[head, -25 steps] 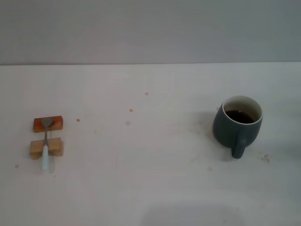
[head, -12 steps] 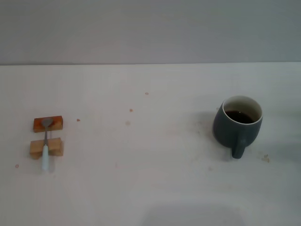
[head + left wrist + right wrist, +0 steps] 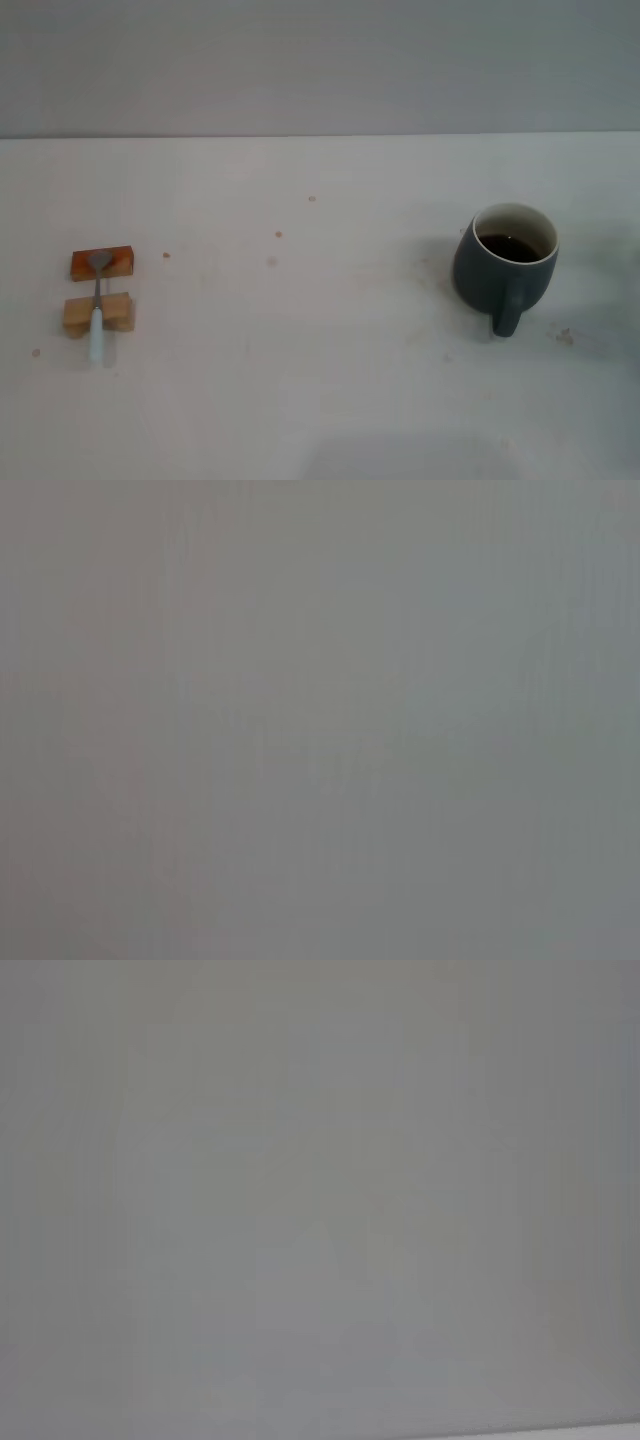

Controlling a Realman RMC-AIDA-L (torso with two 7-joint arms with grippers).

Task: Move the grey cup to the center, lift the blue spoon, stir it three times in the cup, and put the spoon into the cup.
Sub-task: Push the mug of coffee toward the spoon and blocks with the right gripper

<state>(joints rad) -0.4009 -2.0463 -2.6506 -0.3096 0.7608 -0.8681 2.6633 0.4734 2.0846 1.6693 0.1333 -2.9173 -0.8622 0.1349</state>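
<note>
The grey cup (image 3: 505,265) stands upright on the right side of the white table (image 3: 320,380) in the head view, its handle toward the front, with dark brown liquid inside. The blue spoon (image 3: 97,318) lies at the far left across two small wooden blocks, its metal bowl on the far block and its pale handle over the near one. Neither gripper shows in any view. Both wrist views show only a plain grey surface.
A reddish wooden block (image 3: 103,264) and a tan wooden block (image 3: 99,314) carry the spoon. Small brown specks dot the tabletop. A grey wall (image 3: 320,60) rises behind the table's far edge.
</note>
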